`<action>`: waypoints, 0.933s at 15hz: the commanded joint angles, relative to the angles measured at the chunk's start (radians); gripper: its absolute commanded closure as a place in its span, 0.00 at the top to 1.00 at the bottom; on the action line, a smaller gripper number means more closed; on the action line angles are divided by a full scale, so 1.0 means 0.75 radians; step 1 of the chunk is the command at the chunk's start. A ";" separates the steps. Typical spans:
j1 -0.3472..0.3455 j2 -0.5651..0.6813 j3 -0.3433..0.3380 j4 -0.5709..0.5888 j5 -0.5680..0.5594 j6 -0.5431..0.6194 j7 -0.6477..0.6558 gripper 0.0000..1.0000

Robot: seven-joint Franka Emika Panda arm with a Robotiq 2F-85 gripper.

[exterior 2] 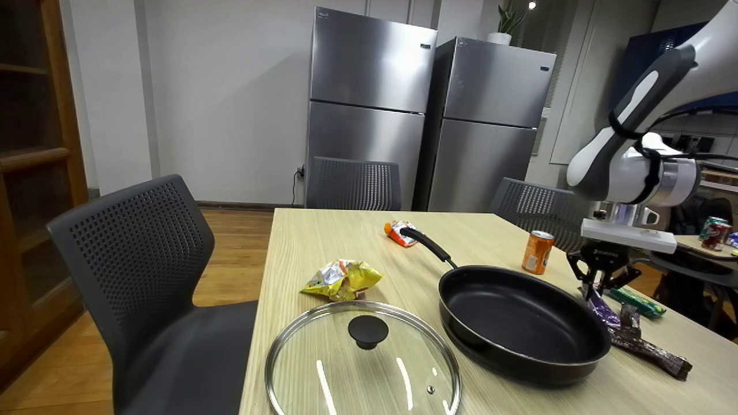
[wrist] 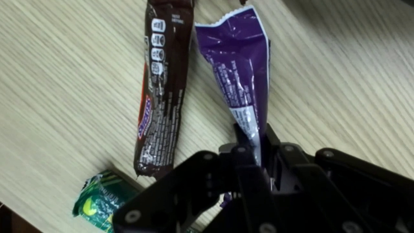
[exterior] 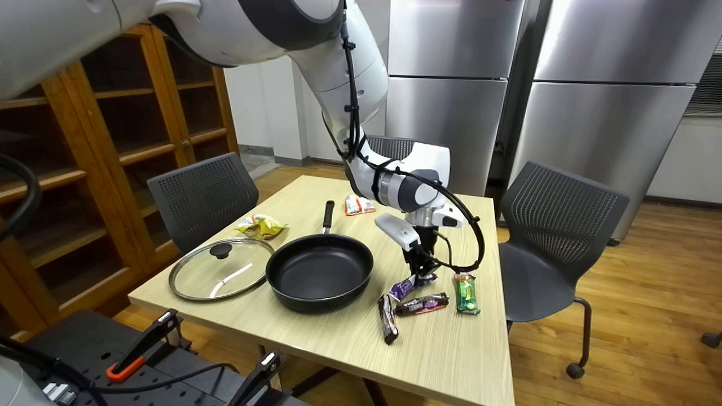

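Note:
A purple wrapped bar (wrist: 239,58) is pinched at its middle between the jaws of my gripper (wrist: 254,134) in the wrist view, its near end mostly hidden by the fingers. In both exterior views the gripper (exterior: 420,272) points down, low over the table, with the purple wrapper (exterior 2: 602,312) showing beneath it. Close by on the left in the wrist view lies a brown Snickers bar (wrist: 161,94), apart from the fingers. Partly behind the gripper's linkage is a green packet (wrist: 103,197). Another dark-wrapped bar (exterior: 388,320) lies by the purple one's end.
A black frying pan (exterior: 319,270) stands beside the bars, its handle pointing away. Next to it lies a glass lid (exterior: 248,256) with a black knob. Farther off are a yellow snack bag (exterior 2: 344,280), a red-and-white bag (exterior: 359,205) and an orange can (exterior 2: 538,252). Chairs surround the table.

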 commanded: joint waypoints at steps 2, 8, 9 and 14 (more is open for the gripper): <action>-0.026 -0.109 0.039 -0.073 0.013 0.040 -0.064 0.04; 0.002 -0.197 0.054 -0.147 0.002 0.105 -0.082 0.04; 0.013 -0.212 0.058 -0.168 -0.002 0.120 -0.084 0.04; 0.100 -0.290 0.051 -0.296 -0.033 0.216 -0.077 0.04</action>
